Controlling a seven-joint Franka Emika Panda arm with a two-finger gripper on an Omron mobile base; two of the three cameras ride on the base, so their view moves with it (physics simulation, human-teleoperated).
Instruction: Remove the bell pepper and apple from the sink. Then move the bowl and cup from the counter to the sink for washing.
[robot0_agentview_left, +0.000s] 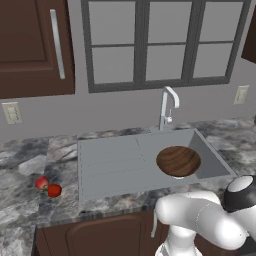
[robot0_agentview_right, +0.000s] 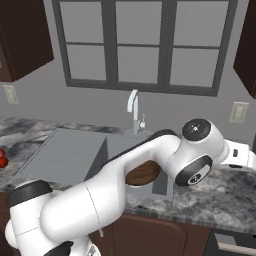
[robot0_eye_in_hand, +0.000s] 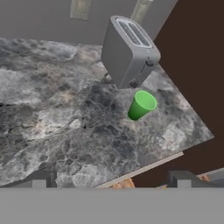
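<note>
Bowl (robot0_agentview_left: 178, 161) sits in the sink (robot0_agentview_left: 115, 162) basin, right of the ribbed drainboard, below the faucet (robot0_agentview_left: 168, 107). Apple (robot0_agentview_left: 42, 182) and pepper (robot0_agentview_left: 54, 190) lie on the tabletop (robot0_agentview_left: 25, 200) left of the sink, touching or nearly so. Cup (robot0_eye_in_hand: 141, 105) stands upright on the tabletop just beside a grey toaster (robot0_eye_in_hand: 128, 51), near the tabletop's edge. Gripper (robot0_eye_in_hand: 111, 181) hovers above the tabletop, jaws wide apart, holding nothing, cup ahead of it and apart.
</note>
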